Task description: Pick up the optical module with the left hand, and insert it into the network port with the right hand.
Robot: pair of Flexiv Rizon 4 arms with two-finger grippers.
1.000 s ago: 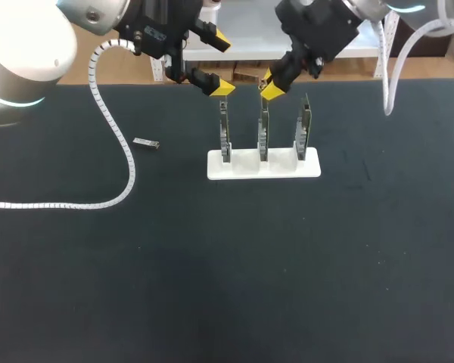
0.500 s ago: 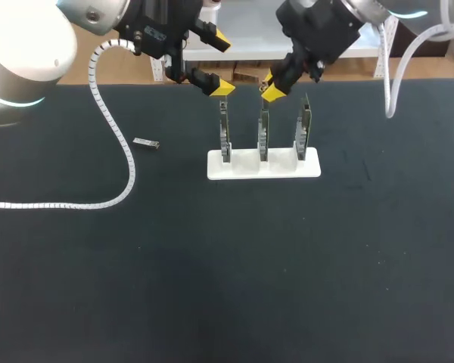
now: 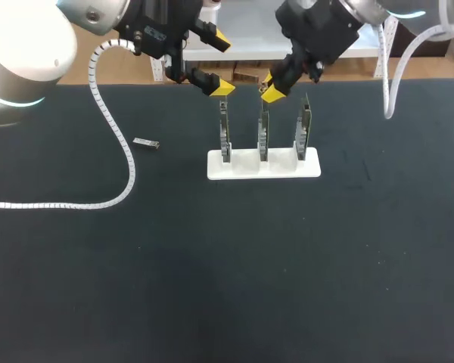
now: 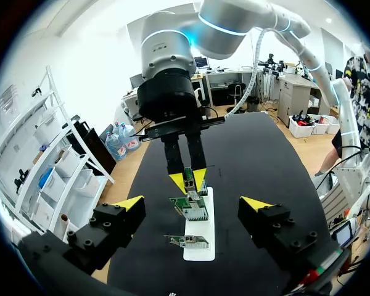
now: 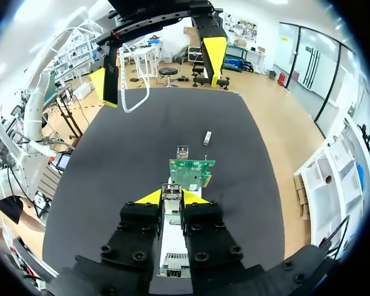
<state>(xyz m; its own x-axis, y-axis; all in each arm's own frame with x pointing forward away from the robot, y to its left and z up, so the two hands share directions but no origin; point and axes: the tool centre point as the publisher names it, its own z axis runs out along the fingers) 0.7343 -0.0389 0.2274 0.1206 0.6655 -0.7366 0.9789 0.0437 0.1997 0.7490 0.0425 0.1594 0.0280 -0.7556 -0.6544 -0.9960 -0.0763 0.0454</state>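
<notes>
A small silver optical module sits between the yellow tips of my right gripper, which is shut on it. In the head view that gripper hovers just above the middle network card of three standing upright in a white holder. My left gripper hangs wide open and holds nothing, just behind and above the left card. From the left wrist view the right gripper shows ahead, over the cards. A second optical module lies loose on the black table, left of the holder.
A white corrugated cable from my left arm trails across the table's left side, passing close by the loose module. The right card stands close beside the right gripper.
</notes>
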